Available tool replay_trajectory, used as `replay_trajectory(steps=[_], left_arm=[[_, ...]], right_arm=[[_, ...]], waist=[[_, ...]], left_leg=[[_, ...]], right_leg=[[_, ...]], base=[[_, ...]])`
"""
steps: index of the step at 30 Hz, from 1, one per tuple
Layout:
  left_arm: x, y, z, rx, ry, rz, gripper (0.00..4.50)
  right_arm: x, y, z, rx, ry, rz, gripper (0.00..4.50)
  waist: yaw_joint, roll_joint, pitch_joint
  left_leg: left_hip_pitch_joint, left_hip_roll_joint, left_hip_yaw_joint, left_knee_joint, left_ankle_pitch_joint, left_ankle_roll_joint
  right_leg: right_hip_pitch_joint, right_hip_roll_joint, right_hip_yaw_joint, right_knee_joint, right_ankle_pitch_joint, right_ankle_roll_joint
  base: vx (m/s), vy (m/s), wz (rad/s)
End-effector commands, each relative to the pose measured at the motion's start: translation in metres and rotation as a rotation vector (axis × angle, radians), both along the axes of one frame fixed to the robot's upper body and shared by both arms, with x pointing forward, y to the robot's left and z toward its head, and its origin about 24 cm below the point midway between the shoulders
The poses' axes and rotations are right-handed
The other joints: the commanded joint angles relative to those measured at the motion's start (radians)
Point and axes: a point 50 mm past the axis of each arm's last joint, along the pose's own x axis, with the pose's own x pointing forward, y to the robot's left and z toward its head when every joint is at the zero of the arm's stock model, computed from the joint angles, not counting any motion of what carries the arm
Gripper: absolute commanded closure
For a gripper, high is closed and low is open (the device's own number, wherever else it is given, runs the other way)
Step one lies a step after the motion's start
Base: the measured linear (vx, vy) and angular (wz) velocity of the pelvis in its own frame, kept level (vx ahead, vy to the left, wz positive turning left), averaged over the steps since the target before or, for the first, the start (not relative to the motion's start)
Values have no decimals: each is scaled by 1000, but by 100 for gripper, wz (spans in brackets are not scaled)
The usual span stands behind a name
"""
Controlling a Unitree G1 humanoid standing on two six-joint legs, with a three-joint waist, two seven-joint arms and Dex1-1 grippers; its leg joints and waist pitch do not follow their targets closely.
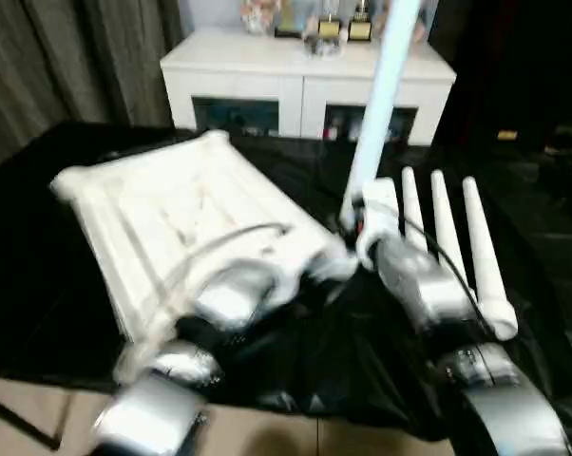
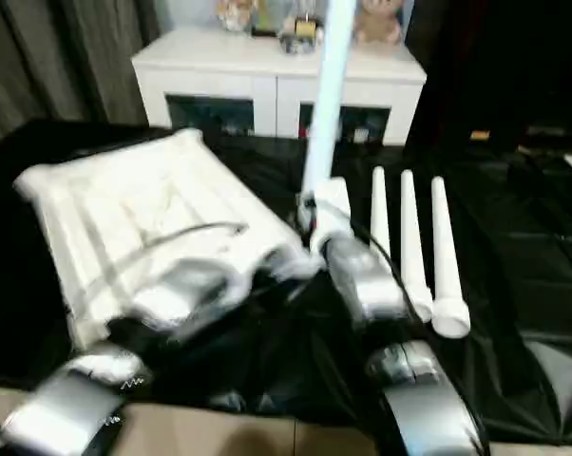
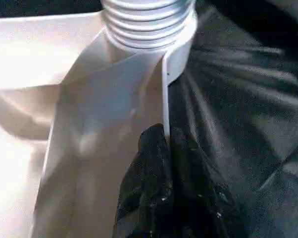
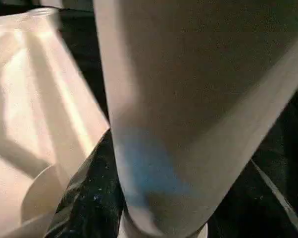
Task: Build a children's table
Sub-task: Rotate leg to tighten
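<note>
Overhead, so to speak, the white table top (image 1: 162, 218) lay upside down on the black-draped desk (image 1: 39, 285), taking up most of its left half, with one corner reaching toward the middle. Dark cloth stayed bare along the left edge and on the far right, beyond the loose legs, so there was room to move on both sides. Behind the desk stood a white cabinet (image 1: 295, 81) with dark glass doors and small ornaments on top.

The top was smooth moulded plastic, ribbed underneath, with a thin upright rim and a round socket at its corner. The left hand (image 3: 164, 173), black-fingered and closed tight, pinched that thin rim just beside the near corner socket; in the left wrist view the ridged, threaded end of a leg sat in the socket right ahead of the fingers.

That leg (image 1: 381, 104), a long tapered white tube, rose nearly upright from the corner, leaning slightly away. The right hand (image 1: 362, 223) was wrapped about its lower part, jaws roughly half apart around the tube.

Three more legs (image 1: 448, 247) of the same shape lay side by side on the cloth to the right, close together, wide ends toward the robot. Four legs in all, one table top, two silver forearms.
</note>
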Motion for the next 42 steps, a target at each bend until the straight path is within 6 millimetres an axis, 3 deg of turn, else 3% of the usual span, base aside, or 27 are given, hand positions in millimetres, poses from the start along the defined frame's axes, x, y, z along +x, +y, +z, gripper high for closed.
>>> replay_trajectory(steps=[1, 4, 7, 11, 16, 19, 21, 22, 24, 25, 27, 29, 31, 33, 34, 35, 37, 42], left_arm=[[-2, -10, 3, -19, 6, -34, 450], [-1, 2, -3, 21, 14, -16, 450], [1, 8, -5, 37, 16, 3, 450], [3, 13, -4, 44, 12, 16, 450], [5, 17, -2, 27, -1, 5, 450], [6, 20, -1, 27, -18, -10, 450], [7, 23, 0, 30, -29, -21, 450], [7, 24, 1, 32, -32, -27, 450], [7, 26, 1, 32, -33, -31, 450], [7, 27, 2, 31, -33, -33, 450], [8, 30, 2, 30, -33, -38, 450], [9, 31, 3, 28, -34, -41, 450], [9, 32, 4, 27, -36, -44, 450], [10, 33, 4, 26, -39, -46, 450], [10, 33, 4, 26, -39, -47, 450], [10, 33, 5, 24, -40, -48, 450], [10, 34, 5, 24, -40, -52, 450], [10, 35, 5, 28, -37, -64, 450]], right_arm=[[-45, -4, -81, -58, 380, -19, 266], [-43, -5, -81, -65, 377, -28, 266], [-41, -3, -79, -72, 372, -33, 266], [-39, -1, -77, -76, 354, -29, 266], [-27, 7, -61, -35, 234, 7, 266], [-20, 12, -48, 34, 171, 54, 266], [-15, 11, -38, 80, 136, 55, 266], [-12, 10, -33, 97, 116, 59, 231], [-10, 9, -29, 104, 101, 65, 231], [-8, 9, -25, 118, 83, 74, 210], [-6, 8, -17, 135, 51, 98, 191], [-4, 7, -12, 139, 28, 122, 176], [-3, 6, -8, 142, 10, 149, 152], [-3, 4, -4, 140, -4, 167, 141], [-3, 4, -3, 139, -9, 171, 131], [-3, 2, 0, 144, -18, 178, 119], [-2, 1, 3, 146, -25, 187, 109], [-4, -2, 8, 158, -40, 218, 64]], waist=[[0, 5, -1], [1, 4, 0], [-1, 4, 2], [-2, 3, 5], [-4, 6, 4], [-2, 8, -5], [0, 7, -1], [1, 7, 0], [2, 9, 1], [2, 7, 0], [4, 6, -5], [10, 9, -6], [8, 7, -13], [15, 14, -24], [16, 16, -23], [20, 16, -21], [21, 17, -22], [25, 17, -18]], left_leg=[[-7, 44, -30, -94, -442, -37], [-6, 45, -27, -94, -439, -30], [-4, 44, -28, -95, -470, -31], [-3, 45, -33, -101, -501, -37], [-5, 45, -35, -103, -510, -41], [-13, 48, -29, -100, -438, -35], [-11, 48, -22, -99, -444, -27], [-13, 49, -23, -99, -444, -24], [-13, 51, -23, -100, -439, -27], [-13, 51, -22, -99, -430, -27], [-20, 50, -19, -95, -353, -7], [-18, 52, -12, -89, -300, 12], [-25, 50, -12, -82, -219, 25], [-29, 45, -6, -60, -38, 83], [-29, 44, -4, -58, -19, 97], [-29, 44, 0, -58, -46, 117], [-29, 46, -2, -58, -60, 118], [-25, 49, 0, -63, -120, 92]], right_leg=[[-19, -49, 29, -94, -275, -141], [-21, -48, 30, -96, -267, -148], [-28, -52, 30, -101, -340, -142], [-33, -53, 29, -111, -419, -109], [-36, -52, 29, -111, -405, -105], [-29, -46, 28, -98, -241, -139], [-33, -48, 28, -100, -251, -160], [-31, -50, 28, -100, -269, -162], [-31, -51, 28, -100, -271, -163], [-30, -51, 28, -100, -260, -166], [-19, -52, 27, -91, -188, -184], [-19, -55, 28, -93, -156, -208], [-9, -51, 26, -78, -54, -226], [-3, -47, 19, -53, 232, -267], [-5, -46, 17, -50, 281, -278], [-5, -46, 14, -50, 310, -289], [-2, -48, 15, -48, 302, -292], [-2, -46, 16, -53, 206, -291]], base=[[0, 0, 0], [0, 0, 0], [0, 0, 0], [0, 0, 0], [0, 0, 0], [0, 0, 0], [0, 0, 0], [0, 0, 0], [0, 0, 0], [0, 0, 0], [0, 0, 0], [0, 0, 0], [0, 0, 0], [0, 0, 0], [0, 0, 0], [0, 0, 0], [0, 0, 0], [0, 0, 0]])
